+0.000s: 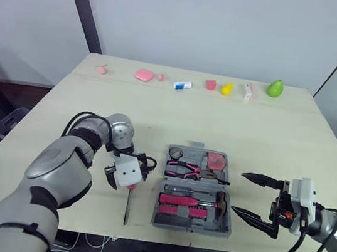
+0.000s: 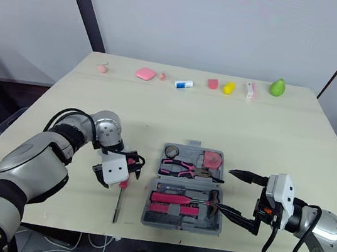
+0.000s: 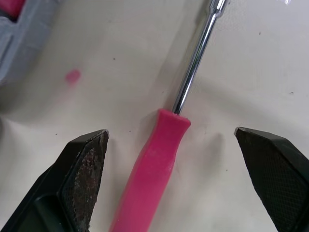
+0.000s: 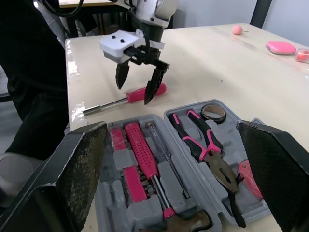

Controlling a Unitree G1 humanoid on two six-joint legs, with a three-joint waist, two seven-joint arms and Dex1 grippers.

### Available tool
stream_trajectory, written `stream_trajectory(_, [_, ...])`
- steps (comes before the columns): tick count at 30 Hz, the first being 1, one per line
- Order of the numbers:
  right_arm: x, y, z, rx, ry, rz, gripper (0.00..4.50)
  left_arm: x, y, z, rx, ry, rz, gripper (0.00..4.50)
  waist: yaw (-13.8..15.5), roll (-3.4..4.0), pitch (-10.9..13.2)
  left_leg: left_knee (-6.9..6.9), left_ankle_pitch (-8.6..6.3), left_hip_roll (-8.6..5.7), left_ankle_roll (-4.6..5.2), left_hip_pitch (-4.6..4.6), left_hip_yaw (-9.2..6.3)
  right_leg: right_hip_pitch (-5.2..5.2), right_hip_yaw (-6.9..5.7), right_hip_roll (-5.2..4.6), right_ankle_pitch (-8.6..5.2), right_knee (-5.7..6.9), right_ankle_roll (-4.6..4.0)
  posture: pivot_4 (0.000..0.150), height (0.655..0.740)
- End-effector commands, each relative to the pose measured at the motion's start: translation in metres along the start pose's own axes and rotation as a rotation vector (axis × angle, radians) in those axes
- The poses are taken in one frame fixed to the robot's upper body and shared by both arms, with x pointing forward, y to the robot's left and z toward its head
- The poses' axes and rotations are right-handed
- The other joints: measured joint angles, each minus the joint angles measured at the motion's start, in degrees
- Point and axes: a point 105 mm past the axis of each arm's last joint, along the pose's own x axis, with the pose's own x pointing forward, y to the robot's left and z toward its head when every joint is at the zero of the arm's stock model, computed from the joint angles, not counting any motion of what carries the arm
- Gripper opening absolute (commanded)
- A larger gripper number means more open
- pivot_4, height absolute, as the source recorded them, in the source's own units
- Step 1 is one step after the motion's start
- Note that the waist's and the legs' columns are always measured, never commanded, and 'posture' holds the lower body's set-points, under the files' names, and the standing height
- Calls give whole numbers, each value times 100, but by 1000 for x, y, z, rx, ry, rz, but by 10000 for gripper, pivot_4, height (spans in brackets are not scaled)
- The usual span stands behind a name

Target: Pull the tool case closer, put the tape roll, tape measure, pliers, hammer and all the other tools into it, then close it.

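The grey tool case [image 1: 190,225] lies open near the table's front edge. In it are the pliers [image 1: 187,169], the tape roll [image 1: 176,153], a reddish tape measure [image 1: 216,162], the hammer [image 1: 220,203], a clear-handled screwdriver and pink bit holders. A pink-handled screwdriver [image 1: 127,203] lies on the table just left of the case. My left gripper [image 1: 125,183] hangs open right over its handle [image 3: 154,164], one finger on each side and neither touching. To the right of the case my right gripper [image 1: 239,192] is wide open and holds nothing, pointing at the case.
Along the table's far edge stands a row of small items: a pink pad [image 1: 144,75], a blue-and-white tube [image 1: 182,85], a yellow piece [image 1: 227,88] and a green pear [image 1: 275,88]. The front edge lies close below the case.
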Motion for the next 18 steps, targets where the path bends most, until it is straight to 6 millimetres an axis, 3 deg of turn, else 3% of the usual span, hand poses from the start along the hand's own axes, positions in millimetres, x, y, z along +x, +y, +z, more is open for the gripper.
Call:
stream_trajectory(1, [1,1,12,-57,-29,0,45000,-3,5,-2,22,24,25,42347,0,0,0,0,0,0,0,0,0,0,0,0,0,0,0,1500,7400])
stream_trajectory(3, [1,0,12,-59,-29,-1,45000,0,5,-1,37,21,28,37602,0,0,0,0,0,0,0,0,0,0,0,0,0,0,0,1500,7400])
stream_trajectory(6, [0,0,12,-60,-27,-1,45000,3,4,-1,38,21,25,26709,-4,0,0,0,0,0,0,1,0,0,0,0,0,1,0,1500,7400])
stream_trajectory(10, [-1,1,11,-60,-24,-2,45000,5,1,-1,40,19,16,7457,-4,0,0,0,0,0,0,3,1,1,1,0,0,4,0,1500,7400])
stream_trajectory(11, [-1,1,11,-59,-23,-2,45000,5,-2,-1,41,16,7,4904,-2,1,0,0,0,0,0,4,1,1,0,0,0,5,0,1500,7400])
stream_trajectory(18, [-3,4,10,-51,-20,-2,45000,-14,-14,-1,30,-7,12,4133,-33,1,0,0,0,4,0,6,1,2,1,5,1,7,-2,1500,7400])
